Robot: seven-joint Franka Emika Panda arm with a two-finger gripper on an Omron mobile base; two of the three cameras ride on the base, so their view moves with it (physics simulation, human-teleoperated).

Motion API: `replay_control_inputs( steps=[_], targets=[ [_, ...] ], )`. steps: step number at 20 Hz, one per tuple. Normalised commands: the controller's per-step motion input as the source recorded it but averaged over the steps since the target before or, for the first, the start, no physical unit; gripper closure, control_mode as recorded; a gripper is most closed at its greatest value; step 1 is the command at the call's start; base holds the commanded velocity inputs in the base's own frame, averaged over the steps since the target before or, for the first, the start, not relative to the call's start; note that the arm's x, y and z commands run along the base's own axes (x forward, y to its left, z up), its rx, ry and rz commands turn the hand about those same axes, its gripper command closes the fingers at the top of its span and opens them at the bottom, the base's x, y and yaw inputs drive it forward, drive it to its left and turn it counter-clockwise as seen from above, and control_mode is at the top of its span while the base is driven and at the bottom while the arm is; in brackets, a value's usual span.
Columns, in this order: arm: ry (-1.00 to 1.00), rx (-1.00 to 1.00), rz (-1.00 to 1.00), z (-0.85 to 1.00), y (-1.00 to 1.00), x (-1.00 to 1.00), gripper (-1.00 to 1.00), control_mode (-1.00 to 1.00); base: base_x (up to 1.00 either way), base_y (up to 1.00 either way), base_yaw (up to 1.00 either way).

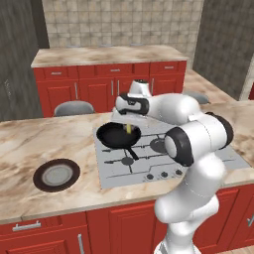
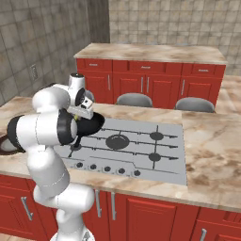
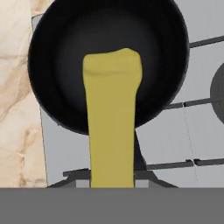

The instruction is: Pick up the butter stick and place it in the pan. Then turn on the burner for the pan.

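Observation:
The pale yellow butter stick (image 3: 113,122) hangs end-down over the black pan (image 3: 61,65), its lower end above the pan's middle. My gripper (image 1: 128,124) is shut on the stick's upper end, just above the pan (image 1: 115,136), and the stick (image 1: 129,129) shows as a small yellow tip below the hand. The pan stands on the rear left burner of the cooktop (image 1: 163,154), its handle pointing toward the front. In the right base view my arm hides most of the pan (image 2: 93,123).
A row of knobs (image 1: 163,174) runs along the cooktop's front edge. A dark brown plate with a grey centre (image 1: 56,174) lies on the counter left of the cooktop. Grey stools (image 1: 74,107) stand behind the counter, and red cabinets line the back wall.

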Motion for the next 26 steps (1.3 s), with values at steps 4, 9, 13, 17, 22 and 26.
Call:
replay_control_inputs(
  steps=[4,9,13,17,22,26],
  targets=[
    [0.00,-0.01,0.01,-0.02,0.00,0.38,1.00,-1.00,0.00,0.00,0.00],
    [0.00,-0.04,0.02,-0.12,0.00,0.34,1.00,-1.00,0.00,0.00,0.00],
    [0.00,-0.07,0.02,-0.19,0.00,0.24,1.00,-1.00,0.00,0.00,0.00],
    [0.01,-0.07,0.03,-0.32,0.00,0.14,1.00,-1.00,0.00,0.00,0.00],
    [0.00,-0.01,0.03,-0.42,0.00,0.02,1.00,-1.00,0.00,0.00,0.00],
    [0.00,0.00,0.03,-0.38,0.00,0.03,1.00,-1.00,0.00,0.00,0.00]
  ],
)
